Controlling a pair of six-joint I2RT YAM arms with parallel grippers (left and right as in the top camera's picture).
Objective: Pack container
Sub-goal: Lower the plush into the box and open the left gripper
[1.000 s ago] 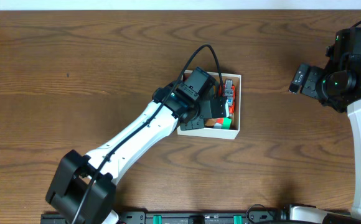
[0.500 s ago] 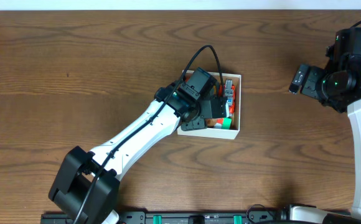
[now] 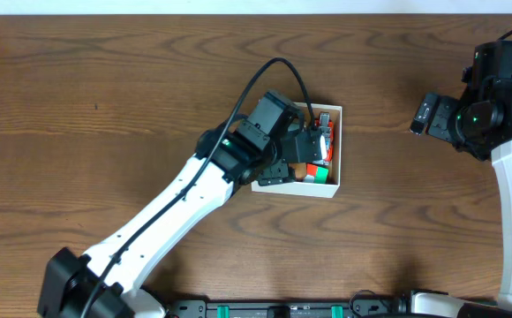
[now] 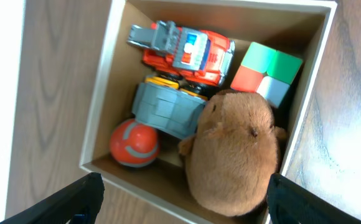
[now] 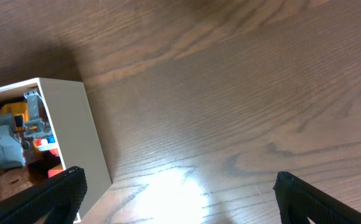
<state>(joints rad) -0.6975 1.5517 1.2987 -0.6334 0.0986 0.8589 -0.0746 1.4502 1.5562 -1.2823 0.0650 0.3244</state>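
The container [image 3: 336, 152] is a small white-walled box in the middle of the table. In the left wrist view its tan inside [image 4: 115, 93] holds a brown plush animal [image 4: 236, 152], a red toy truck [image 4: 187, 53], a grey block toy [image 4: 165, 109], an orange ball [image 4: 134, 143] and a green, red and white cube [image 4: 266, 71]. My left gripper [image 4: 183, 205] hovers open above the box [image 3: 304, 146], with its fingers wide on either side of the plush and not touching it. My right gripper [image 3: 424, 113] is open and empty at the far right, over bare wood [image 5: 180, 193]. The box wall [image 5: 75, 137] lies to its left.
The table is dark wood [image 3: 106, 97]. A black rail with green clips [image 3: 274, 309] runs along the front edge. The left arm [image 3: 168, 208] lies diagonally from the front left to the box.
My left gripper has opened above the container, and its wrist has drawn back a little to the left. The right arm has not moved.
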